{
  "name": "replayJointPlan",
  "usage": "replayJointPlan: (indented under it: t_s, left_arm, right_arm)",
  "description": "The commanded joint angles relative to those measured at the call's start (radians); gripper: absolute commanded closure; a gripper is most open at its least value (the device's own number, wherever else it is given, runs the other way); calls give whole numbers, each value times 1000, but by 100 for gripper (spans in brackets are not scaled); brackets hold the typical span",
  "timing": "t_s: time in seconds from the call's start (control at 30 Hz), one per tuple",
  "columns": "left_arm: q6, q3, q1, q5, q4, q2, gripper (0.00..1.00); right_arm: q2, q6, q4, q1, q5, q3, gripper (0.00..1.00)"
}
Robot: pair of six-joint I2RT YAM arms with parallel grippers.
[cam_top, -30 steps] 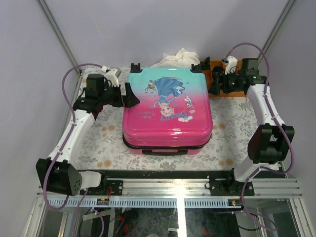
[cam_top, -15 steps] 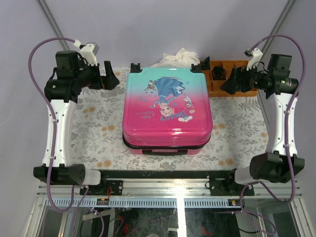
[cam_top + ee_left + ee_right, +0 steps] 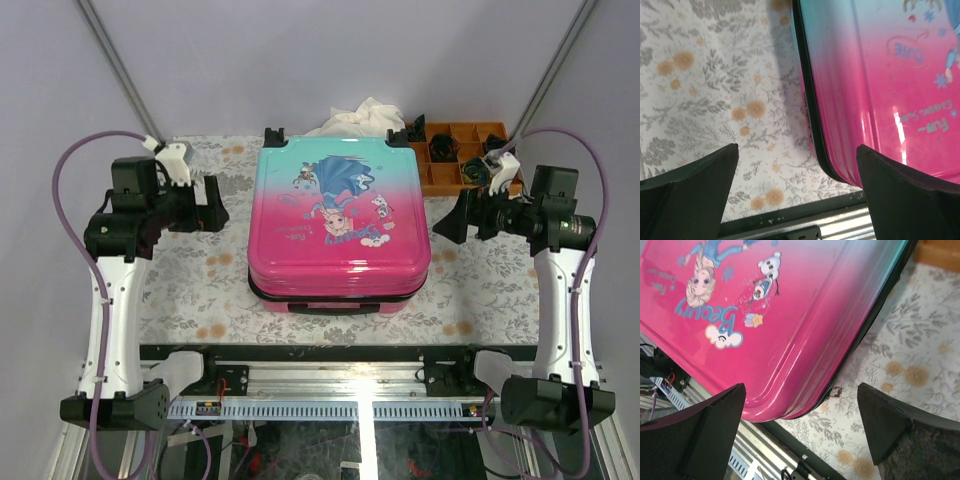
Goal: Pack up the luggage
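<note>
The luggage (image 3: 340, 215) lies flat and closed in the middle of the flowered tablecloth (image 3: 200, 280), printed shell up, wheels toward the far edge and its dark seam running round the sides. The left gripper (image 3: 213, 205) hangs off its left flank and the right gripper (image 3: 452, 218) off its right flank. Both have their jaws spread wide, grasp nothing, and stand apart from the shell. With the lid down, the work left is probably at the seam, either securing it or reopening it; the frames do not settle which. Either way the glossy, curved shell offers little purchase from above, so a finger should come in low at the seam, where the right wrist view shows a small pull near the near corner. One arm should brace the opposite side, since the case looks likely to slide on the cloth. A white cloth (image 3: 365, 115) lies just behind the case, and the orange compartment tray (image 3: 450, 183) sits near the right arm, so that arm's swing should stay short.
</note>
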Motion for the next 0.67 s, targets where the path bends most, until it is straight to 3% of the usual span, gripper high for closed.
replayJointPlan:
  t_s: [0.0,0.2,0.63]
  left_arm:
    - [-3,-88,8,-16,-3,-16,0]
    - [-5,-98,8,-11,3,-14,0]
    - [-30,-87,8,4,2,13,0]
  right_arm:
    - [-11,53,48,117,105,-53,0]
    - [18,33,42,218,167,-35,0]
    - [-39,40,63,220,149,-92,0]
